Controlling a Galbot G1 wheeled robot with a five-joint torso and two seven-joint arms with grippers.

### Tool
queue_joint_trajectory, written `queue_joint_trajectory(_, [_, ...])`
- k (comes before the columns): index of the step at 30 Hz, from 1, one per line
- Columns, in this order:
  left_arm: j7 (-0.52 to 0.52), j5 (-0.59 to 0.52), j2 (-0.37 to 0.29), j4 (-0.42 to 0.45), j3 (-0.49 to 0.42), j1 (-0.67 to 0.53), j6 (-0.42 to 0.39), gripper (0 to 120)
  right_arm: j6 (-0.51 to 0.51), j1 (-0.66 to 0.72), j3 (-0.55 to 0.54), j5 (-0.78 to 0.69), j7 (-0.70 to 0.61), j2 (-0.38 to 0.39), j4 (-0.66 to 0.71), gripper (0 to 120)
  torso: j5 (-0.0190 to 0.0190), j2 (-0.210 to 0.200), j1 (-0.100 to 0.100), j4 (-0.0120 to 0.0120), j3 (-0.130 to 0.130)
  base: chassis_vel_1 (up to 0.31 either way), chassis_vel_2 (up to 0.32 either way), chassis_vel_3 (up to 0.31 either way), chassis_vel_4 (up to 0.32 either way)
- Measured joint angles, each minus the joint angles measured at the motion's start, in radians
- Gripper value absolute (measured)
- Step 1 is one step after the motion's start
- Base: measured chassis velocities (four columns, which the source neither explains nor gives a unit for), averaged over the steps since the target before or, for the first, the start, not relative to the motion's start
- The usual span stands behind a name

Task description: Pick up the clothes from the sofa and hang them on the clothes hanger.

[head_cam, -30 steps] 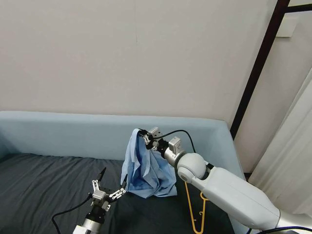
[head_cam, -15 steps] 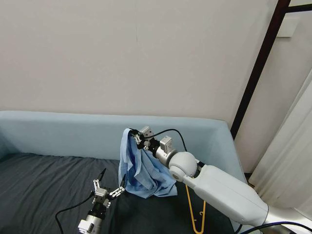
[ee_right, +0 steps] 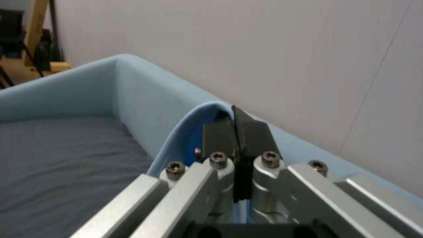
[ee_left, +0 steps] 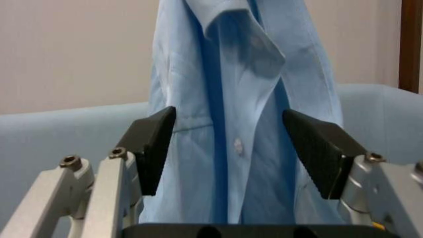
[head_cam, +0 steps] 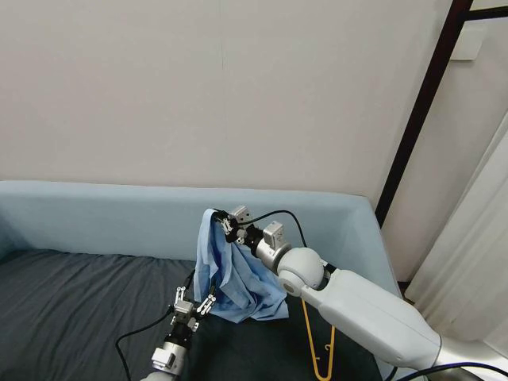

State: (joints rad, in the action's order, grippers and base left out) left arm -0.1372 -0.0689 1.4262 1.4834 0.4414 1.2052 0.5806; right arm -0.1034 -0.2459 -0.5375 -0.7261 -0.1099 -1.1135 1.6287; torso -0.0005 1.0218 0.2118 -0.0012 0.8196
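**Shirt hangs from the right jaws, left jaws open in front of it**

On the robot's left, the left gripper (head_cam: 195, 305) sits low over the dark seat of the sofa (head_cam: 71, 226), pointing up and forward at the lower part of the garment. Its jaws are part open. In the left wrist view the left gripper (ee_left: 228, 141) frames the buttoned front band between its two black pads (ee_left: 153, 144). I cannot tell whether either pad touches the cloth yet.

The light-blue shirt (head_cam: 238, 274) hangs in front of the sofa's backrest, about mid-way along it. Its long axis runs upright and its bottom folds are bunched on the seat. The collar and front band (ee_left: 231, 74) face the left jaws, so the cloth lies straight ahead of them and the left arm is the nearer free one.

The right gripper (head_cam: 228, 223) holds the top of the shirt, with the fabric draped over and below it. In the right wrist view the right gripper (ee_right: 233, 133) has its jaws pressed together on a fold of the shirt (ee_right: 173, 144), which curves round their outer side.

Farther right, an orange hanger (head_cam: 308, 327) lies flat on the seat under the right forearm, beside the shirt's lower folds. As I judge it, the coming move turns on the left jaws closing squarely on the upright front band.
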Motion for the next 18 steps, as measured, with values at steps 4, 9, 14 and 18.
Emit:
queue_joint_trajectory(4, [0.000, 0.001, 0.008, -0.005, -0.002, -0.011, 0.002, 65, 0.000, -0.001, 0.000, 0.000, 0.000, 0.000, -0.001, 0, 0.0000, 0.000, 0.000, 0.0000, 0.000, 0.000, 0.000, 0.000, 0.000])
queue_joint_trajectory(9, [0.002, -0.001, 0.022, 0.001, -0.008, -0.026, 0.005, 66, 0.002, -0.007, 0.002, 0.001, 0.001, 0.003, -0.003, 0, 0.0000, 0.000, 0.000, 0.0000, 0.000, 0.000, 0.000, 0.000, 0.000])
queue_joint_trajectory(14, [0.002, -0.002, 0.029, 0.010, -0.013, -0.026, 0.008, 63, 0.005, -0.013, 0.006, 0.003, 0.003, 0.006, -0.003, 0, 0.0000, 0.000, 0.000, 0.0000, 0.000, 0.000, 0.000, 0.000, 0.000])
queue_joint_trajectory(18, [0.001, -0.001, 0.029, 0.018, -0.013, -0.013, 0.013, 50, 0.007, -0.015, 0.009, 0.005, 0.003, 0.008, -0.002, 0, -0.0001, 0.000, 0.000, 0.0000, 0.000, 0.000, 0.000, 0.000, 0.000])
